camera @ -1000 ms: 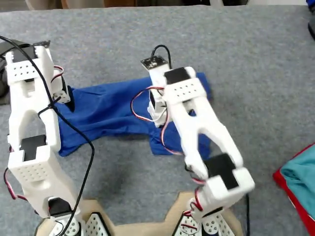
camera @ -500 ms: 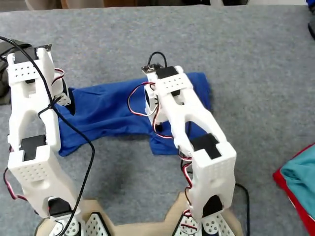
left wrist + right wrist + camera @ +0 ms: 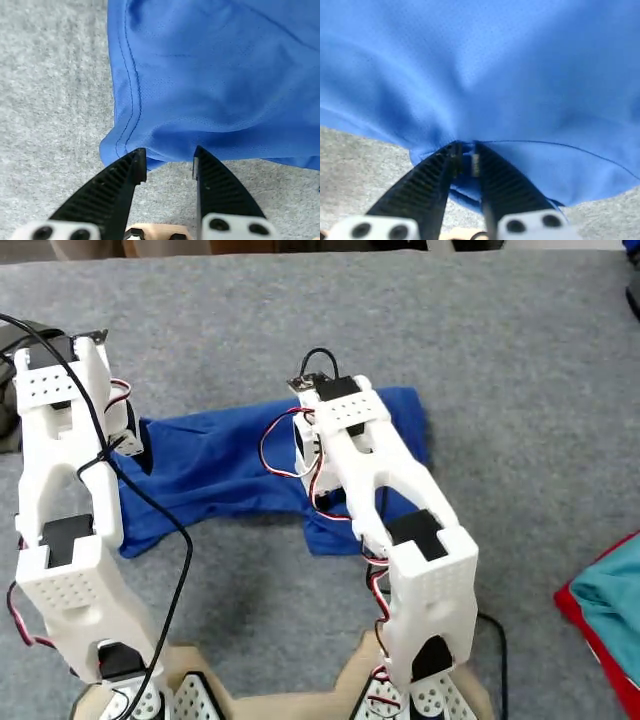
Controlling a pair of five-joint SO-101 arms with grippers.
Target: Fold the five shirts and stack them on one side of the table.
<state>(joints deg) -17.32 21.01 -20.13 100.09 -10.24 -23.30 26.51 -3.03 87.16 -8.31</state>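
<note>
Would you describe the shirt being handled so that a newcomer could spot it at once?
On the grey table, look between the two white arms. The blue shirt lies there, the right gripper shut on a fold, the left gripper open at its hem. Unlike the red and teal cloths at the table's edge, it is plain blue.

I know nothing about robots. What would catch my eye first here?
A blue shirt lies spread in the middle of the grey table. The right gripper pinches a fold of it, and the left gripper sits open at its hem. At the table's right edge lies red and teal cloth.
</note>
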